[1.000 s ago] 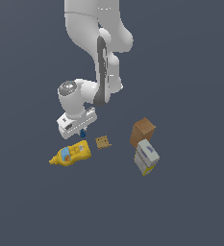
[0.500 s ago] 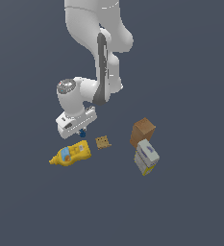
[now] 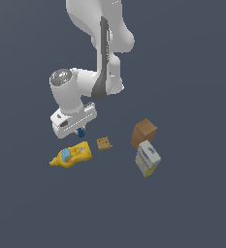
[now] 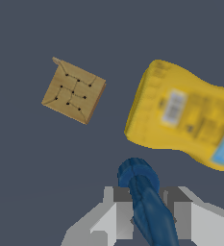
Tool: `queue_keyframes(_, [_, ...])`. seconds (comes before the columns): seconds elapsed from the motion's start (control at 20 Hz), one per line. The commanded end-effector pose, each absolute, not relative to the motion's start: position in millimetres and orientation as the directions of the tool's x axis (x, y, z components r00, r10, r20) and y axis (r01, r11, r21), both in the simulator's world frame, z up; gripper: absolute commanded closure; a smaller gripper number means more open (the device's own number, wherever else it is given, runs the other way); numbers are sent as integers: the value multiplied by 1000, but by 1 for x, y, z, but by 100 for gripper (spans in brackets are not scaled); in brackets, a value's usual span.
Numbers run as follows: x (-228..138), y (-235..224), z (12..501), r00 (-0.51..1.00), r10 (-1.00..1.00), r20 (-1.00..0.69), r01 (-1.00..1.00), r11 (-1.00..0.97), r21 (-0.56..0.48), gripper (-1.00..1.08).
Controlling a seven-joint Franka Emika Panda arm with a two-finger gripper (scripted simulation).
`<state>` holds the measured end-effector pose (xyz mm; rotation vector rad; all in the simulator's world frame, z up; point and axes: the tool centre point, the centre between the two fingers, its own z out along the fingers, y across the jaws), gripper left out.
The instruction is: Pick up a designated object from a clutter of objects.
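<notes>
Blue item (image 4: 149, 206): between the claw's two fingers, lifted clear of the floor; one, dark and knobbly.
Claw (image 3: 79, 131): pinching the blue item, fingers (image 4: 124, 211) pressed to either side of it.
Bottle (image 3: 72, 155): one, yellow, lying flat just below the claw.
Tan square (image 3: 104, 143): one, flat, near the claw, beside the bottle.
Brown box (image 3: 143, 132): one, well apart from the claw.
Carton (image 3: 147, 158): one, white and yellow, touching the box.

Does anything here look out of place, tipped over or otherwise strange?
The yellow bottle lies on its side, not upright. The white-and-yellow carton looks tilted, close to the brown box. The tiny blue item sits between the fingers of the gripper, apart from the other things. Nothing looks spilled or damaged.
</notes>
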<state>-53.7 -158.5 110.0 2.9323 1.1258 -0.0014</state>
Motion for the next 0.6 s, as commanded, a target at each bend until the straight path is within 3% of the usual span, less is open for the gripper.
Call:
queue_keyframes(0.0, [-44, -157, 131, 743, 669, -2, 669, -743, 1, 108])
queue_keyframes(0.55, [6, -151, 228, 743, 669, -2, 669, -743, 1, 108])
